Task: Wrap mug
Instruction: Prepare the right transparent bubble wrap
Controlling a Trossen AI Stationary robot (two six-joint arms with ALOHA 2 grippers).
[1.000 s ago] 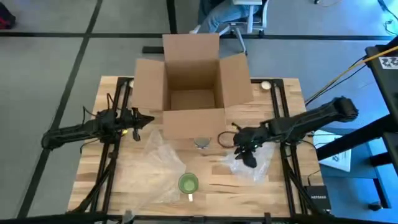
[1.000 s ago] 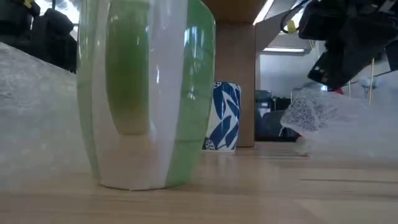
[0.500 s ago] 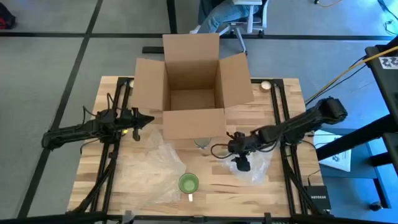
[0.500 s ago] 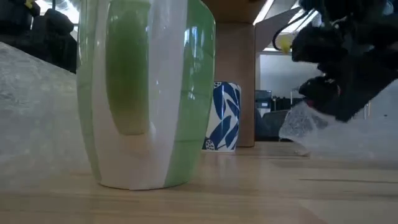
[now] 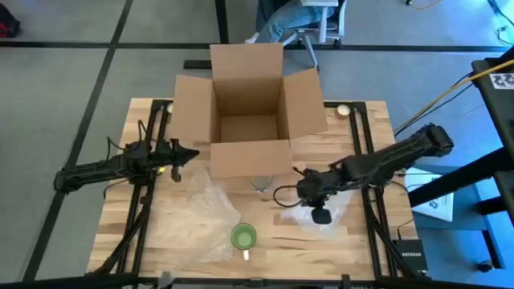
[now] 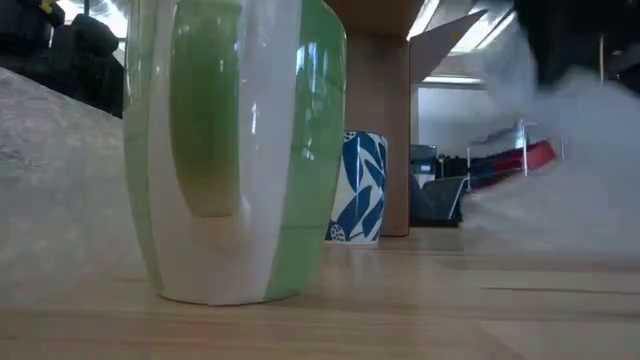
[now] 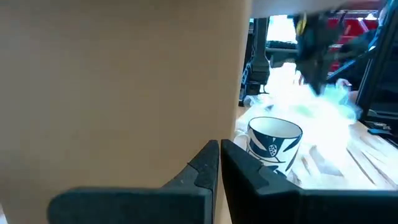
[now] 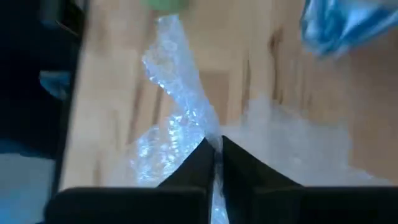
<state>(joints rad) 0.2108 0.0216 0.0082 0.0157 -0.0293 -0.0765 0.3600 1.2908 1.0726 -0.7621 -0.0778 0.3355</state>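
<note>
The green mug (image 5: 243, 236) with its pale handle stands upright on its base near the table's front edge, large in the low view (image 6: 235, 150). It sits at the edge of a clear bubble-wrap sheet (image 5: 199, 210). My right gripper (image 5: 320, 214) is right of the mug, shut on a second bubble-wrap sheet (image 5: 331, 210). My left gripper (image 5: 195, 153) waits shut and empty beside the cardboard box's left flap (image 7: 124, 81). My right gripper pinches a gathered fold of the bubble-wrap sheet (image 8: 200, 127) between its two fingers. The wrap stands bunched beyond the fingertips, and the rest of it (image 8: 292, 149) spreads loosely over the wood. One layer or several, I cannot tell.
The open cardboard box (image 5: 249, 112) stands at the table's far middle. A blue-and-white cup (image 5: 261, 185) stands just in front of it, also in the low view (image 6: 357, 187). A person sits on a chair (image 5: 297, 20) beyond the table.
My right gripper has gone toward the table's near edge with its bubble wrap. In the low view the wrap has risen and now fills the right side where the gripper showed before. The mug and my left arm have kept still.
</note>
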